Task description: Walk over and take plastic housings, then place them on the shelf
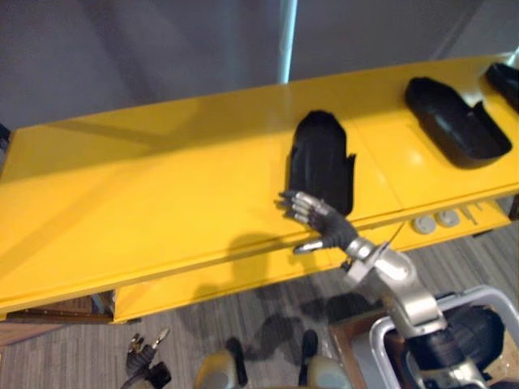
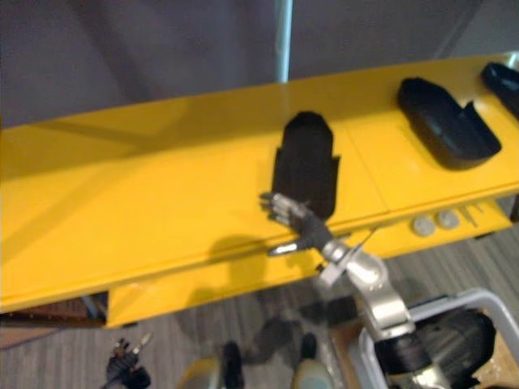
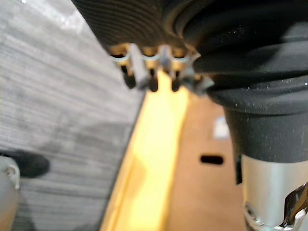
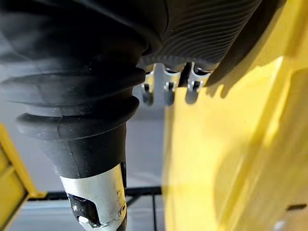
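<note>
Three black plastic housings lie on top of the yellow shelf (image 1: 162, 186), none of them in a hand. The middle housing (image 1: 320, 158) lies front to back, with its near end close to the shelf's front edge. The second housing (image 1: 454, 121) is well apart to the right, angled, hollow side up. The third housing (image 1: 504, 81) is cut off by the frame's right edge.

Your right hand (image 1: 324, 223) is at the near end of the middle housing, open and holding nothing. Its fingers (image 1: 298, 207) are spread and only lightly bent, tips right at the housing's near edge; can't tell if they touch it. The thumb (image 1: 308, 246) sits apart, lower, at the shelf's front lip. In the right wrist view the same fingers (image 4: 167, 94) stick out past the ribbed cover above the yellow top.

A lower yellow ledge (image 1: 243, 284) runs under the front edge, with two round grey discs (image 1: 422, 224) on it to the right of the arm.

Your left hand (image 1: 146, 361) hangs low above the grey striped floor (image 1: 73, 356), well away from the shelf; it's open

A grey wall (image 1: 122, 49) stands behind the shelf
</note>
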You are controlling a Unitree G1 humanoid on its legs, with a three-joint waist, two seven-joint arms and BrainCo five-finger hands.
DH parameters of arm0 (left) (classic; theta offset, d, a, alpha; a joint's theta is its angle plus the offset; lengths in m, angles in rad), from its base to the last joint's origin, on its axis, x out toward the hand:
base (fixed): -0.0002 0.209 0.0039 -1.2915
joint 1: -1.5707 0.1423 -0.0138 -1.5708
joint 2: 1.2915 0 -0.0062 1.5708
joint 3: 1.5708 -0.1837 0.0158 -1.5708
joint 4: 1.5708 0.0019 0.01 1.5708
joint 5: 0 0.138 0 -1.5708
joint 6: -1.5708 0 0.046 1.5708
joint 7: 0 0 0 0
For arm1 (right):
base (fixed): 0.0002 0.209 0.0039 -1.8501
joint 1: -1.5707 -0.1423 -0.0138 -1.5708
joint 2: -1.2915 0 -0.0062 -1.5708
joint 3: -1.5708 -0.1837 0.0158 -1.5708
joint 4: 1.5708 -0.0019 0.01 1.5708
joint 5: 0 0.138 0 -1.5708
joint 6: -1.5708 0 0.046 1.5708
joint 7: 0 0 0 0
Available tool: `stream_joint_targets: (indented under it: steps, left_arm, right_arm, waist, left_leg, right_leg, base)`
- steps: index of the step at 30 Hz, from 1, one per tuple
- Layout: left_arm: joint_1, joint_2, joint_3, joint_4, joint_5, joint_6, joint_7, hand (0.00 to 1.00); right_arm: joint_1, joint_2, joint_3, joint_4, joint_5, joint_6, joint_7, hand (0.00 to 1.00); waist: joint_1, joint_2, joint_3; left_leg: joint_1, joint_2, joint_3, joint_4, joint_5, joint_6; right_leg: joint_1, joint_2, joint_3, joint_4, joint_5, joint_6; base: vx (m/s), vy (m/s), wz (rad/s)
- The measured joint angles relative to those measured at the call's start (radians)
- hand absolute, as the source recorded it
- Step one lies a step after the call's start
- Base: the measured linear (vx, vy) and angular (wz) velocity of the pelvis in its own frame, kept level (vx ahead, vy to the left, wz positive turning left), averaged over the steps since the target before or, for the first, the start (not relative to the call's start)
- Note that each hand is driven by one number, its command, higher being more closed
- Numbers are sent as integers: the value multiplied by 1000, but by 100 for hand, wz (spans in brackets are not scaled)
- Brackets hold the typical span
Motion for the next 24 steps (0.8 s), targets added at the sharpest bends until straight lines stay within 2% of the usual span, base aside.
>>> stream_joint_targets:
  steps: [3,10,16,20,24]
  left_arm:
    - [-1,8,-33,5,-25,0,0,0]
    - [-2,9,-35,9,-36,0,1,0]
    - [0,10,-35,9,-37,0,0,0]
    - [6,9,-35,9,-37,0,-1,0]
    - [7,10,-47,7,-37,0,-1,0]
  right_arm:
    - [0,0,-1,10,-16,-7,-19,0]
    - [-44,0,-33,86,-45,-64,-48,0]
    - [-69,0,-69,107,-119,-77,-114,0]
    - [-78,0,-76,132,-118,-79,-152,0]
    - [-126,0,-90,207,-117,-117,-154,0]
  waist:
    - [0,7,4]
    - [-1,28,20]
    - [7,28,30]
    - [7,28,30]
    - [6,28,30]
  left_leg:
    - [0,0,1,2,0,0]
    - [0,-6,4,-6,8,9]
    - [14,-14,2,-43,30,8]
    - [35,-13,2,-60,34,5]
    - [36,-17,1,-75,44,6]
  right_leg:
    - [-3,-1,4,11,-4,-1]
    - [-16,-14,4,27,-9,1]
    - [-10,-14,2,21,-7,3]
    - [8,-13,0,7,-6,3]
    - [9,-14,-5,-4,-1,4]
  base:
    - [-46,4,-2]
    - [-47,11,-1]
    - [1,-5,2]
    - [0,0,0]
    - [-3,-1,1]
